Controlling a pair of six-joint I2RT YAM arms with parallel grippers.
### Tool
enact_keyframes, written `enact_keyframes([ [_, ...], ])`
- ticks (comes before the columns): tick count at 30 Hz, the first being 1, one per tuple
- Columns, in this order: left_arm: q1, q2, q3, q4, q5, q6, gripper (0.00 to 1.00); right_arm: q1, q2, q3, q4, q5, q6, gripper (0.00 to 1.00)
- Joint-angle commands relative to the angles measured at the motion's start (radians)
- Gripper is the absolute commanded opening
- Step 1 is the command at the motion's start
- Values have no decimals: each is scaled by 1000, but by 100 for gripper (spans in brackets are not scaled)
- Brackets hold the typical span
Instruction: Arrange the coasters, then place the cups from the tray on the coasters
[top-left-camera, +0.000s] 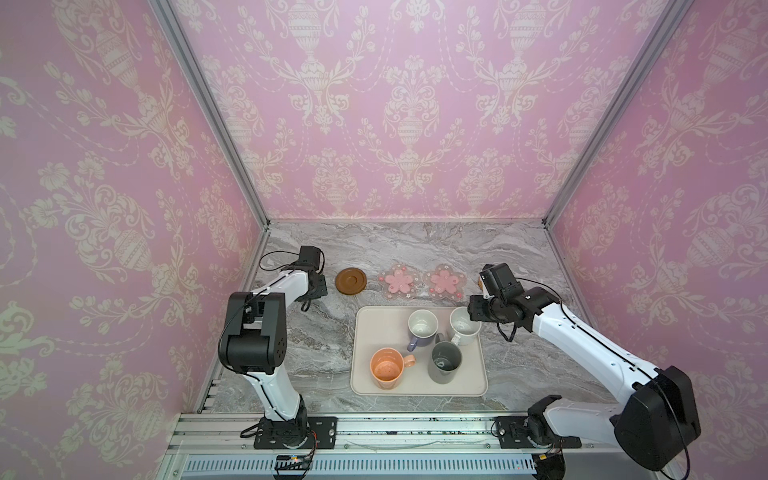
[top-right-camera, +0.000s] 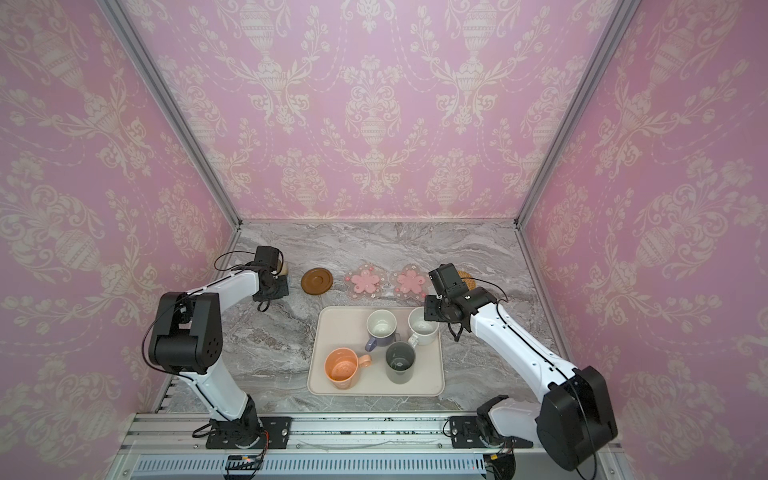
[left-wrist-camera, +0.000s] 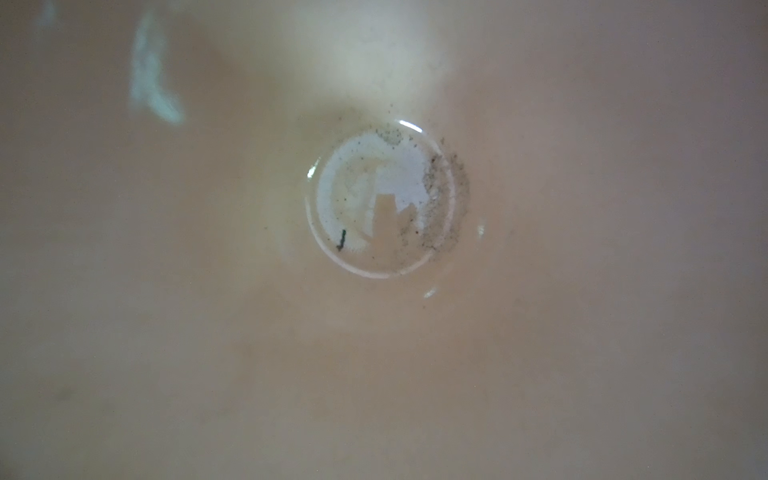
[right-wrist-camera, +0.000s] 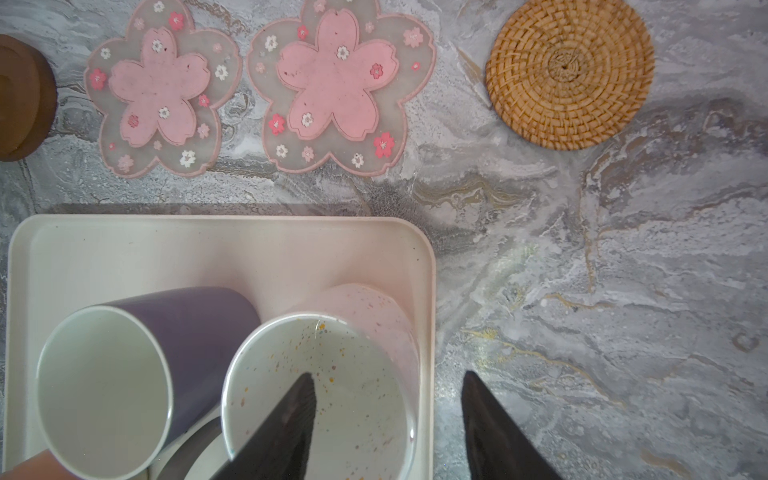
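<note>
On the cream tray (top-left-camera: 365, 332) stand a lavender cup (top-left-camera: 422, 326), a white speckled cup (top-left-camera: 463, 326), a dark grey cup (top-left-camera: 446, 361) and a peach cup (top-left-camera: 387, 368). My right gripper (right-wrist-camera: 388, 373) is open, one finger over the speckled cup's (right-wrist-camera: 332, 399) inside, the other outside the tray rim. Behind the tray lie a dark brown coaster (top-left-camera: 351, 281), two pink flower coasters (top-left-camera: 400, 281) (top-left-camera: 444, 281) and a tan rattan one (right-wrist-camera: 569, 75). My left gripper (top-right-camera: 276, 286) sits far left beside an olive-yellow cup (top-right-camera: 284, 269), whose inside (left-wrist-camera: 382, 199) fills the left wrist view; its fingers are hidden.
Pink patterned walls close in the marble table (top-left-camera: 316, 353) on the left, right and back. Both arm bases stand on a metal rail (top-left-camera: 395, 432) at the front edge. The dark brown coaster lies just right of my left wrist.
</note>
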Motion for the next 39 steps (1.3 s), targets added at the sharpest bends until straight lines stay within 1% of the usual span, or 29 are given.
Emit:
enact_keyframes([
  [1,10,28,-11,-58,-24,22,7,8,16,35,-5,4,3,58],
  [5,25,15,-22,-76,-40,27,8,8,17,42,-6,3,3,58],
  [9,44,-27,-51,-71,-33,21,8,8,8,41,-11,5,5,58],
  [12,49,-57,-74,-70,-28,21,11,8,2,42,-12,5,6,58],
  [16,50,-47,-79,-88,-15,12,24,7,0,40,-8,-3,12,58],
  [21,50,-42,-76,-92,-2,5,36,8,-12,40,-14,-3,14,58],
  [23,50,-52,-73,-92,-1,1,44,9,-22,39,-21,6,11,58],
  [25,50,-68,-71,-96,0,0,47,8,-30,39,-28,16,8,58],
  [33,50,-170,-67,-133,-4,0,49,9,-50,32,-25,31,6,58],
  [39,50,-183,-39,-175,-37,12,49,7,-58,6,-7,13,17,58],
])
